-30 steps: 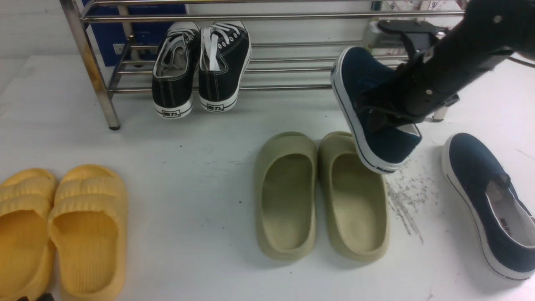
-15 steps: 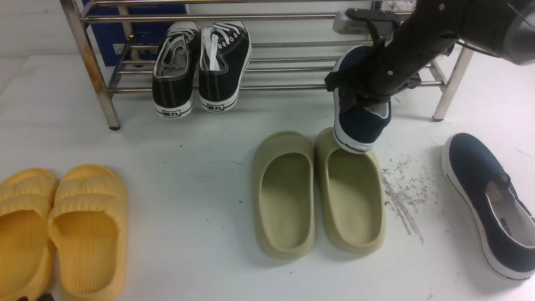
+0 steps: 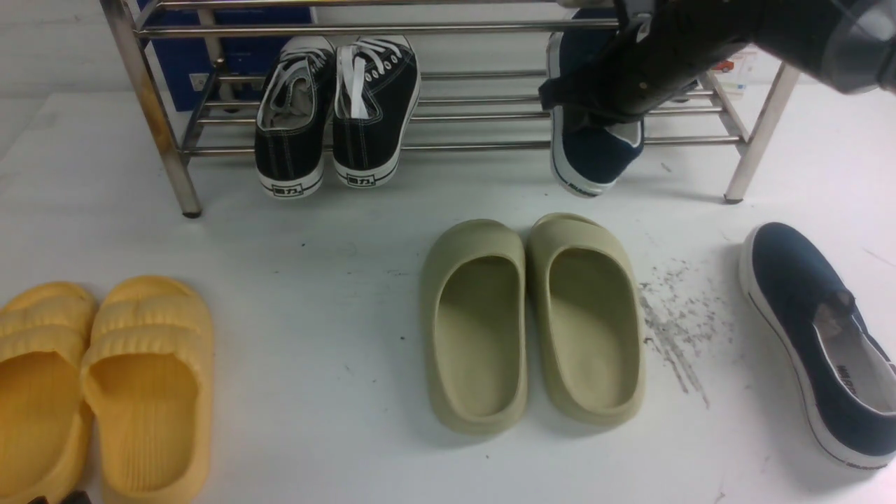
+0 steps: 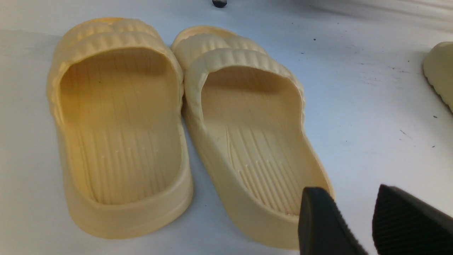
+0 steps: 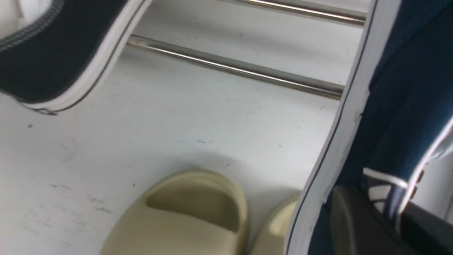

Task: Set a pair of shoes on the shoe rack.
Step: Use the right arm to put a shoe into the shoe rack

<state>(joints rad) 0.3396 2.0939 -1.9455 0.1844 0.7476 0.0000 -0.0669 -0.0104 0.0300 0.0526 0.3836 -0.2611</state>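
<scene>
Right gripper (image 3: 599, 112) clamped on one navy slip-on (image 3: 591, 159), tilted at the shoe rack (image 3: 476, 145) lower shelf, heel past front bar; bare bars between it and two black lace-up sneakers (image 3: 374, 105). Second navy slip-on (image 3: 798, 301) on table (image 3: 315, 231), far right; two olive slides (image 3: 483, 315), two yellow slides (image 3: 147, 378); left gripper (image 4: 354, 216) fingers apart.

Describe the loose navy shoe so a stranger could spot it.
From the steel shoe rack, come forward past its right leg. Right of the olive slides lies a lone navy slip-on: white sole, no laces, nothing gripping it.
</scene>
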